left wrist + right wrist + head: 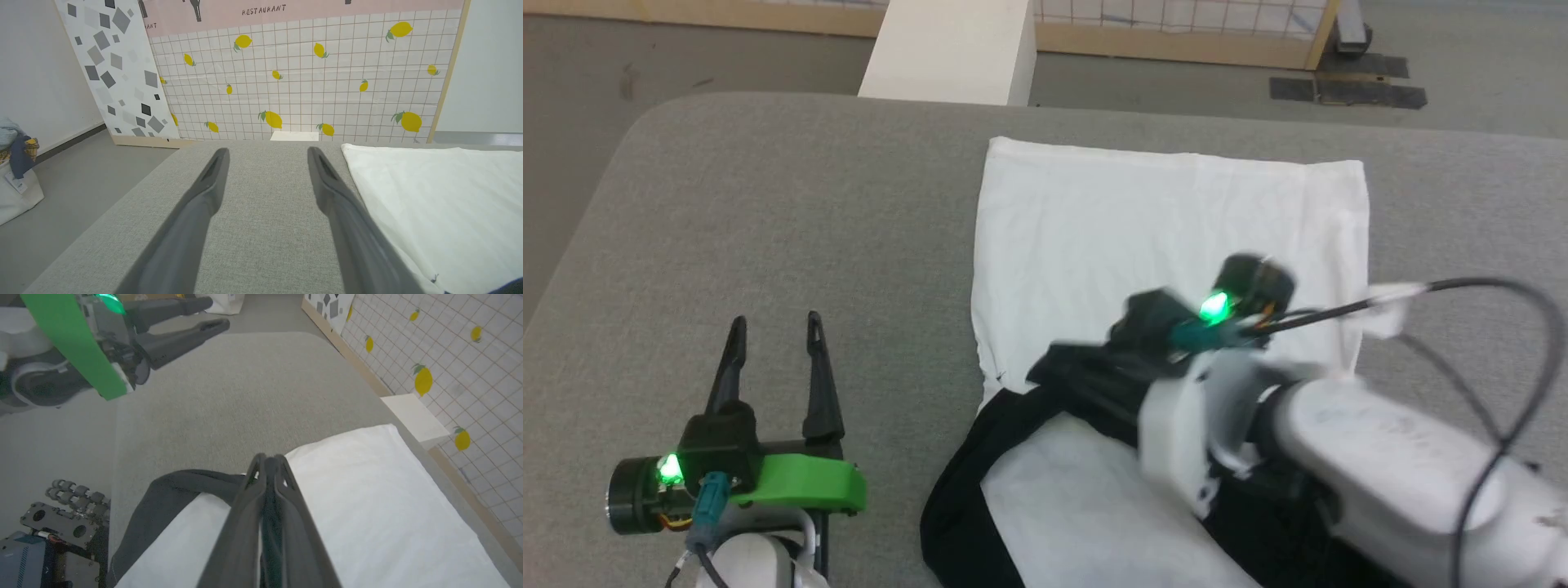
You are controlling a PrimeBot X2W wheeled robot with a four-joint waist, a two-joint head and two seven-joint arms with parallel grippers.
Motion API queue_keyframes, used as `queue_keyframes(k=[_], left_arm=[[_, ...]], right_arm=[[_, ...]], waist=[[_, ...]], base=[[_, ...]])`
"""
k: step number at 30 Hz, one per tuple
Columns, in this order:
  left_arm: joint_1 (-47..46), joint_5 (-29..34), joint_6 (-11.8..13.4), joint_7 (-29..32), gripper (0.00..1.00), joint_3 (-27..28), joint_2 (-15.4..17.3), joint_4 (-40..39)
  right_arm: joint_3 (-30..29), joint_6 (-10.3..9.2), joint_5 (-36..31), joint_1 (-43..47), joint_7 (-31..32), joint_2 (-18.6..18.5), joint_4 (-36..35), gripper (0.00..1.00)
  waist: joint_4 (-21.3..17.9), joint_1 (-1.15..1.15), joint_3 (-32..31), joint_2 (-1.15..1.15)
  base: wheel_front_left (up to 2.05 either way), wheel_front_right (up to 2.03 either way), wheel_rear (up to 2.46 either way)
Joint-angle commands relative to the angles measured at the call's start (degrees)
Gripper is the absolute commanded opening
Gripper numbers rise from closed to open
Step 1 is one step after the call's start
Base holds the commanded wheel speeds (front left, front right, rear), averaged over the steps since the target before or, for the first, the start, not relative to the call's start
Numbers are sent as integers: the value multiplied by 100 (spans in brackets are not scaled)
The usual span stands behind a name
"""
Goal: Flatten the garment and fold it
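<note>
The garment [1160, 212] lies on the grey table [768, 204], its white body spread flat toward the far edge. A black sleeve [956, 490] curls over the near part of the white cloth. My right gripper [1049, 376] is over the garment, blurred, shut on the black sleeve. In the right wrist view its fingers [267, 459] are pressed together with the black sleeve [171, 490] trailing from their tips across the white cloth [367, 490]. My left gripper [776, 322] stands open over bare table, left of the garment [441, 192], with nothing between its fingers [267, 152].
A white block [947, 49] stands just beyond the table's far edge. A lemon-patterned panel [310, 73] stands behind it. A bag of clothes [16, 179] sits on the floor to the left. My base [53, 522] shows below the table's near edge.
</note>
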Motion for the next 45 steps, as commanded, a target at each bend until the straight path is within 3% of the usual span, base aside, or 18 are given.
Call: queue_keyframes(k=[1,9,15,16,18,23,30,33,35,40,45], left_arm=[[-158,-24,-2,-20,100,-51,-70,31],[-378,-94,0,-21,100,-123,-133,142],[-398,-87,4,-21,100,-72,-151,243],[-382,-76,1,-21,100,-57,-151,263],[-338,-46,-5,-21,100,-17,-144,306],[-178,14,-15,-21,100,90,-84,377],[-131,67,-72,-21,100,198,83,400],[-298,60,-108,-21,100,267,189,450],[-476,54,-154,-21,100,294,268,522],[-1111,76,-316,-21,100,270,494,872],[-1957,105,-514,-15,100,117,654,1419]], right_arm=[[427,-10,-88,-99,-51,252,494,0],[1361,-10,101,54,-199,646,2247,0],[1528,-10,51,170,-357,788,2766,0],[1531,-10,38,135,-461,794,2745,26],[1534,-10,15,42,-770,777,2641,100],[1337,-10,-37,-104,-1451,466,1971,100],[-46,-10,-244,332,-2161,-130,888,100],[-1190,-10,-762,719,-2652,-185,771,100],[-2117,-10,-1199,1071,-2995,-20,770,100],[-4196,-10,-2210,2070,-3303,786,431,100],[-5445,-10,-2685,2894,-3357,1593,-168,100]], waist=[[163,0,165,0],[358,0,473,0],[289,0,470,0],[264,0,436,0],[193,0,338,0],[-24,0,-2,0],[-345,0,-289,0],[-488,0,-303,0],[-560,0,-279,0],[-737,0,-148,0],[-878,0,86,0]], base=[[0,0,0],[0,0,0],[0,0,0],[0,0,0],[0,0,0],[0,0,0],[0,0,0],[0,0,0],[0,0,0],[0,0,0],[0,0,0]])
